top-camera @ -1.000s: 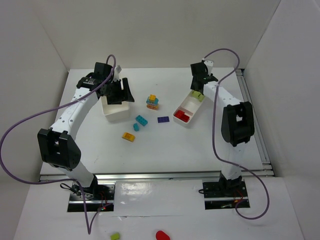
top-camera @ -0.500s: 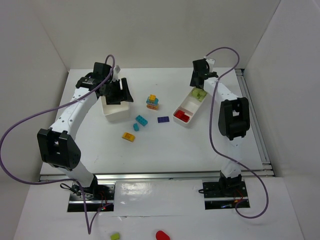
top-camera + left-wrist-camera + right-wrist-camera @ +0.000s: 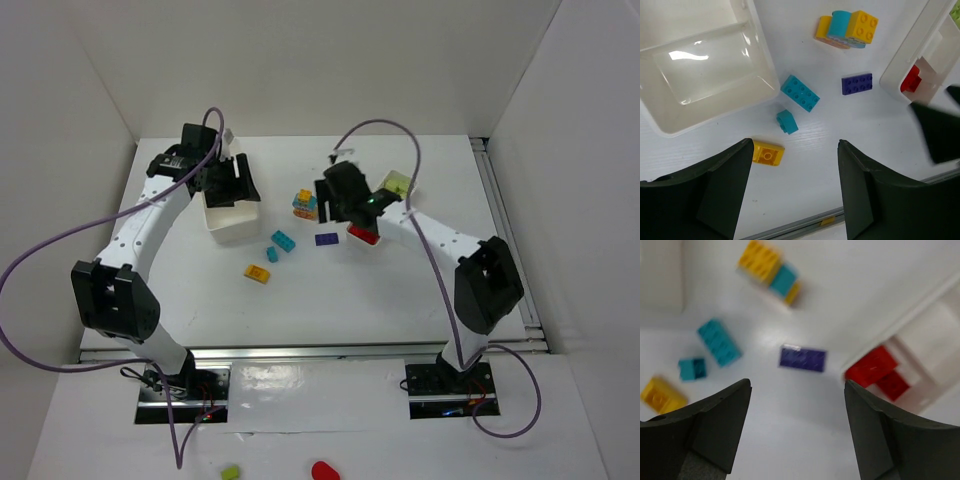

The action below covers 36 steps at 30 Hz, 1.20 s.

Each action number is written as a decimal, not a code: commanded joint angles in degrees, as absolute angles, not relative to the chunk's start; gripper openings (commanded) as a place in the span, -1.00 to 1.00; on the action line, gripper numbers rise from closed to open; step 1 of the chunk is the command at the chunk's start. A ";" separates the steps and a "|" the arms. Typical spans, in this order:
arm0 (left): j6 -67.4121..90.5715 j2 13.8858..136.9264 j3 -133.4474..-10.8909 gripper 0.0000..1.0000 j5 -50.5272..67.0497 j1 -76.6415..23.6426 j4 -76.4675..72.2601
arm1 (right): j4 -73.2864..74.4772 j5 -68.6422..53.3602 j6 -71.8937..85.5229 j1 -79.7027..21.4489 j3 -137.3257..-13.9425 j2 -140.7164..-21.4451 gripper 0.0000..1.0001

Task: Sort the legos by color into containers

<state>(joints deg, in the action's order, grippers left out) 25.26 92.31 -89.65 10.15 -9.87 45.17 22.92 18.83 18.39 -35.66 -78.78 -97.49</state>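
Loose legos lie mid-table: a yellow-and-cyan stack (image 3: 305, 203) (image 3: 847, 29), a flat purple brick (image 3: 326, 239) (image 3: 802, 359), a cyan brick (image 3: 283, 240) (image 3: 800, 93), a small cyan one (image 3: 787, 121) and a yellow one (image 3: 258, 273) (image 3: 767, 153). The long tray (image 3: 910, 65) holds red legos (image 3: 877, 367) at its near end and lime ones (image 3: 397, 183) at its far end. My right gripper (image 3: 335, 205) (image 3: 797, 390) hovers open and empty above the purple brick. Over the small white box (image 3: 232, 225) (image 3: 765, 60), which shows nothing inside, my left gripper (image 3: 235, 180) (image 3: 794, 160) also stands open and empty.
White walls enclose the table on three sides. A metal rail (image 3: 300, 350) runs along the near edge. A lime bit (image 3: 231, 471) and a red bit (image 3: 324, 469) lie outside, in front of the arm bases. My right arm covers much of the tray.
My right gripper opened over the tray's far end, leaving a lime lego there, then swung left and nearer, over the purple brick. The left arm barely shifted.
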 commanded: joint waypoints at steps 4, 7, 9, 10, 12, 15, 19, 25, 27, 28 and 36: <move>24.61 87.80 -89.47 0.54 8.17 -7.65 44.30 | 24.51 14.41 21.44 -44.20 -76.11 -101.68 0.83; 24.61 87.28 -88.95 0.54 8.70 -7.65 44.30 | 25.75 13.71 22.85 -44.21 -78.30 -105.72 0.85; 24.61 87.28 -88.25 0.54 9.22 -7.65 44.30 | 26.36 14.23 22.85 -44.21 -79.79 -107.92 0.85; 24.61 87.28 -88.24 0.54 9.23 -7.65 44.30 | 27.06 14.24 22.85 -44.21 -80.76 -108.89 0.85; 24.61 87.28 -87.63 0.54 9.23 -7.65 44.30 | 29.34 14.85 22.15 -44.21 -82.78 -112.05 0.85; 24.09 87.28 -87.63 0.54 9.76 -7.65 44.30 | 30.15 16.68 20.66 -44.21 -84.81 -114.08 0.72; 24.08 87.28 -87.10 0.54 9.76 -7.65 44.30 | 29.36 19.34 18.81 -42.99 -85.34 -114.70 0.67; 24.08 87.28 -87.10 0.54 10.28 -7.65 43.77 | 24.79 13.98 15.04 -39.99 -87.36 -117.24 0.86; 24.08 87.28 -87.10 0.54 10.28 -7.65 43.77 | 24.79 13.97 14.51 -39.38 -90.43 -118.73 0.86; 24.08 87.28 -87.10 0.54 10.28 -7.65 43.77 | 24.79 13.10 13.72 -39.38 -91.14 -120.22 0.86; 24.08 86.75 -87.10 0.54 10.28 -7.65 43.77 | 23.12 9.06 12.66 -38.32 -95.01 -125.95 0.86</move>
<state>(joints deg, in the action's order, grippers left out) 25.30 88.86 -87.11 9.52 -7.79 44.86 24.14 11.33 14.00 -38.61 -93.03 -125.01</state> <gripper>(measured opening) 0.774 0.929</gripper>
